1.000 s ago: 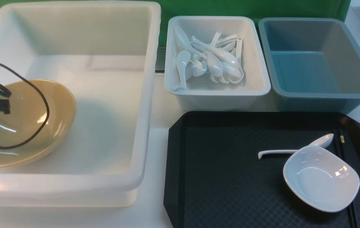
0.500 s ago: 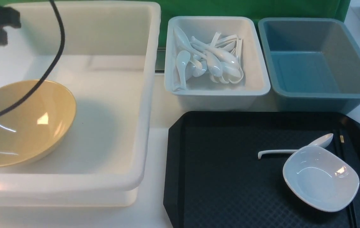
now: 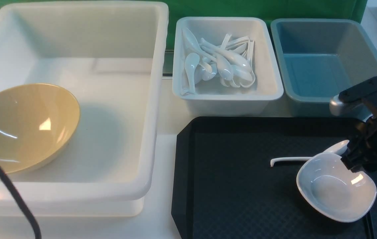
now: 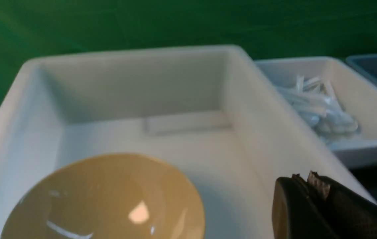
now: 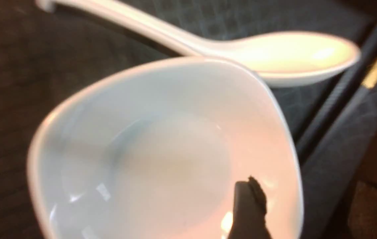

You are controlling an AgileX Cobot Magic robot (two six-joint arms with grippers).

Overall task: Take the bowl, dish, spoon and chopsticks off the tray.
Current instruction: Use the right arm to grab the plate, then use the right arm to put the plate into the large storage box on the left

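The yellow bowl lies in the large white tub, also visible in the left wrist view as the bowl. My left gripper is shut and empty, above the tub's left side. On the black tray rest the white dish, the spoon behind it and the chopsticks along the right rim. My right gripper is open, straddling the dish's far right rim, with one finger inside the dish.
A smaller white tub holding several white spoons stands behind the tray. A blue-grey tub sits to its right. A green backdrop closes the far side. My left arm's cable hangs at the near left.
My right arm has come in from the right over the dish and its jaws have opened. My left arm has left the bowl, swung up and is now raised at the near left edge.
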